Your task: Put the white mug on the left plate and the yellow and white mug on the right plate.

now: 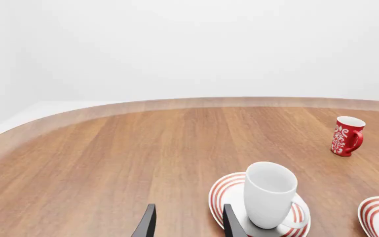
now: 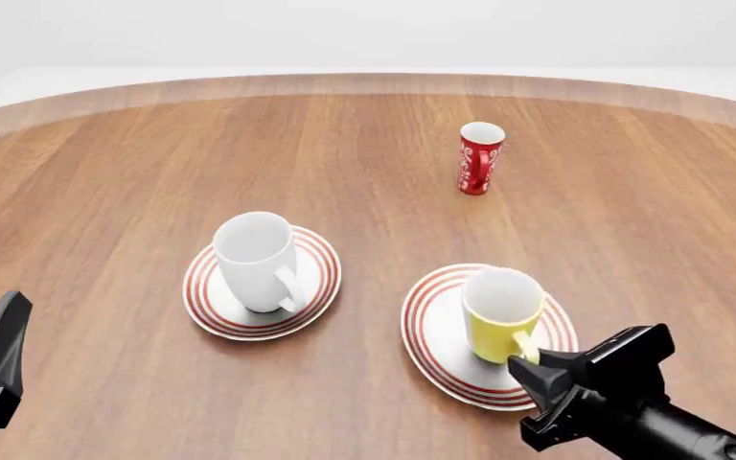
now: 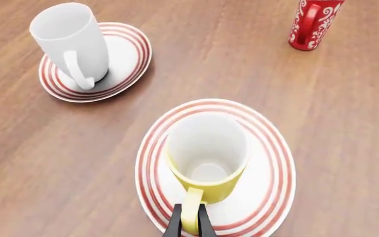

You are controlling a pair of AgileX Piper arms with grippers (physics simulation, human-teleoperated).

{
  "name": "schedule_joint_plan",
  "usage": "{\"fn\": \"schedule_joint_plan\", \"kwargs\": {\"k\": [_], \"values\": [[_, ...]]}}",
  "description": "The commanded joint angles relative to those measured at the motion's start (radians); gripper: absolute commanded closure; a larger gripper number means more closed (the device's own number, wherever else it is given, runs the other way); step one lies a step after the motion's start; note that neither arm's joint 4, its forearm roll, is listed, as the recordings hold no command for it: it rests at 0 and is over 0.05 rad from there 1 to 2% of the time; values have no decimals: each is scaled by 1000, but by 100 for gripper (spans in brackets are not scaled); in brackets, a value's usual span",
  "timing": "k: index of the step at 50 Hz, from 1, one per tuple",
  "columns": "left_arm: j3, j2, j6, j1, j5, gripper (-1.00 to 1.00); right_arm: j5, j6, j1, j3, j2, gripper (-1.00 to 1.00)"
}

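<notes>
A round-edged wooden table point(image 2: 112, 172) fills the front view, its grain running away from the arms. On it lie two white plates with thin red rings. The right plate point(image 2: 435, 350) sits near the front edge on the right; the left plate point(image 2: 321, 278) lies to its left and slightly farther back, the two well apart.

The white mug point(image 2: 256, 261) stands upright on the left plate, its loop handle turned toward the arms' side. The yellow and white mug point(image 2: 501, 314) stands upright on the right plate, its white inside showing, its yellow handle pointing toward the right arm.

The right gripper point(image 3: 189, 223) reaches in low from the front right. In the right wrist view its two dark fingers point(image 3: 175, 224) sit close on either side of the yellow handle, pinched against it.

The left gripper point(image 1: 186, 223) is at the front left, apart from the left plate and the white mug. Its fingers are spread with bare table between them, holding nothing.

A slim red mug point(image 2: 478, 158) with a white pattern stands upright farther back, right of centre, well clear of both plates.
</notes>
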State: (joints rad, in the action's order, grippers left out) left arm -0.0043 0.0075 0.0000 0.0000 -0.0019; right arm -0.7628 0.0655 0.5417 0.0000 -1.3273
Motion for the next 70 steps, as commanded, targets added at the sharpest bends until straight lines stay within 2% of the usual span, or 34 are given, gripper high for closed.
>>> {"fn": "schedule_joint_plan", "kwargs": {"k": [1,2,3,16,32,39,42,57,61,66,70], "values": [[0,0,0,0,0,-100,-35,0,-6,0,-43,100],[0,0,0,0,0,-100,-41,0,-3,0,-50,100],[0,0,0,0,0,-100,-45,1,1,0,-55,-100],[0,0,0,0,0,-100,-43,0,-10,0,-60,-100],[0,0,0,0,0,-100,234,-7,-29,0,237,-100],[0,0,0,0,0,-100,299,-8,-32,0,307,-100],[0,0,0,0,0,-100,374,-13,-40,0,386,-100],[0,0,0,0,0,-100,463,-32,-70,0,498,-100],[0,0,0,0,0,-100,560,-32,-96,0,628,-100],[0,0,0,0,0,-100,553,-34,-105,0,631,-100],[0,0,0,0,0,-100,635,-44,-135,0,730,-100]]}}
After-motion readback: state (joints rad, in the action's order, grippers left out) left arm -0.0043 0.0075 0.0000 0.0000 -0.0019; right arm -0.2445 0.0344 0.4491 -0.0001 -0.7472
